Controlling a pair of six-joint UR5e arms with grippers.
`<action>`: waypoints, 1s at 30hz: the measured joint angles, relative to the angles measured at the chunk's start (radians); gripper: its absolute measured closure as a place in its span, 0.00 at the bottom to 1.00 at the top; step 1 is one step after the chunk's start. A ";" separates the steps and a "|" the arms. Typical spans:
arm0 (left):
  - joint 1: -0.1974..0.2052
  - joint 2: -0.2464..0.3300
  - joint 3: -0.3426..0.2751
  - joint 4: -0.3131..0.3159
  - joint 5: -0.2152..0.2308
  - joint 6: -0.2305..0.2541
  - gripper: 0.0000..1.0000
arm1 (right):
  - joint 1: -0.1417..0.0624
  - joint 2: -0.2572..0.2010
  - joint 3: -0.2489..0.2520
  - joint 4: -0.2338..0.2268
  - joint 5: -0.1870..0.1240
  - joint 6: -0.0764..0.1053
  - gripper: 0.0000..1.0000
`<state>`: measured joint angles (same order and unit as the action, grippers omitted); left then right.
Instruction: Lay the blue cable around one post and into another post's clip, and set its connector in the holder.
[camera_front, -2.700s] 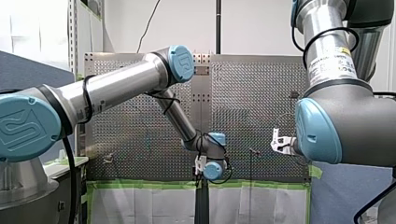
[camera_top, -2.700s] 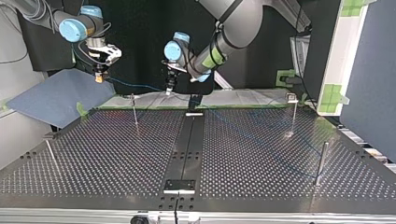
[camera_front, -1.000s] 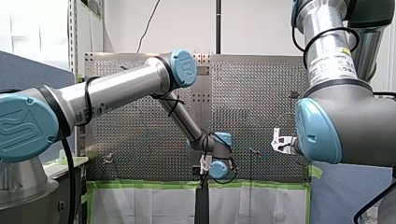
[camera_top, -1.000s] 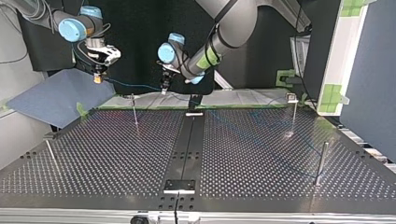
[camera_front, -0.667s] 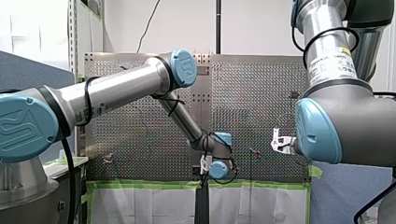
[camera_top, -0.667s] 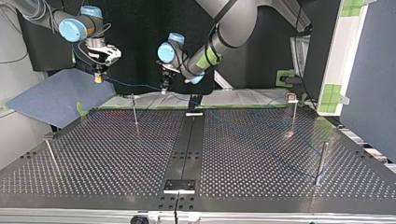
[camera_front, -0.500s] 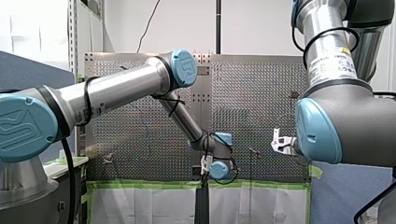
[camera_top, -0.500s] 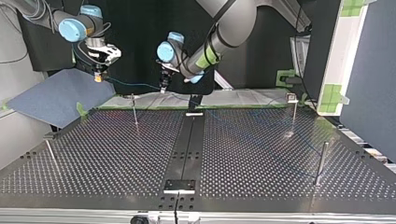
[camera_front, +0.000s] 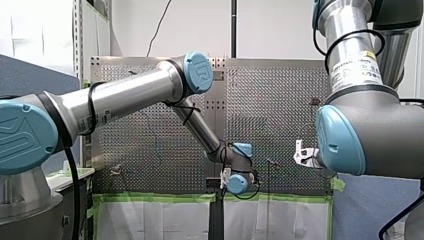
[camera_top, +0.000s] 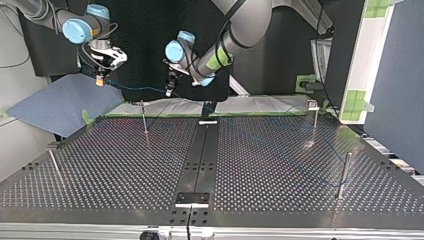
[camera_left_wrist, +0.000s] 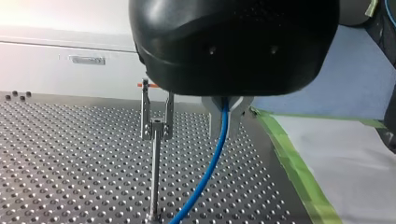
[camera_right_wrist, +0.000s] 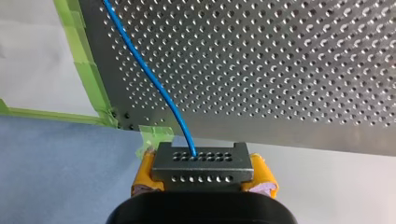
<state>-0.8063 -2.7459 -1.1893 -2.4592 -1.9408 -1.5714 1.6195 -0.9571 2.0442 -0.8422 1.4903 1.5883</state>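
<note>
Our left hand (camera_top: 169, 92) and right hand (camera_top: 100, 81) hang above the tabletop's (camera_top: 125, 165) far edge in the top view. Both grip the blue cable (camera_top: 137, 89), strung between them like a rail. A thin clip post (camera_top: 144, 118) stands below that span, just beside the cable. A second clip post (camera_top: 314, 120), a plain post (camera_top: 343, 174) and a leaning rod (camera_top: 54, 164) stand near the side edges, with broad open tabletop between them.

Cable (camera_left_wrist: 212, 163): hanging down from the left end effector (camera_left_wrist: 225, 111), just beside the clip post (camera_left_wrist: 154, 154).
Connector (camera_right_wrist: 201, 161): sitting in the right end effector (camera_right_wrist: 203, 173), off the worktop (camera_right_wrist: 289, 70) corner.
</note>
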 joint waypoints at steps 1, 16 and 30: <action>0.001 -0.002 0.003 -0.001 0.002 -0.003 0.92 | 0.000 0.000 -0.001 -0.002 -0.001 0.000 1.00; 0.010 -0.007 0.050 -0.038 0.010 -0.032 0.92 | 0.013 0.068 -0.078 0.014 -0.044 -0.018 1.00; 0.026 -0.007 0.075 -0.076 0.008 -0.050 0.92 | -0.010 0.137 -0.124 -0.025 -0.097 -0.009 1.00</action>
<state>-0.7800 -2.7527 -1.1141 -2.5356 -1.9324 -1.6211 1.6097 -0.8197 1.9201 -0.8672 1.3929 1.5793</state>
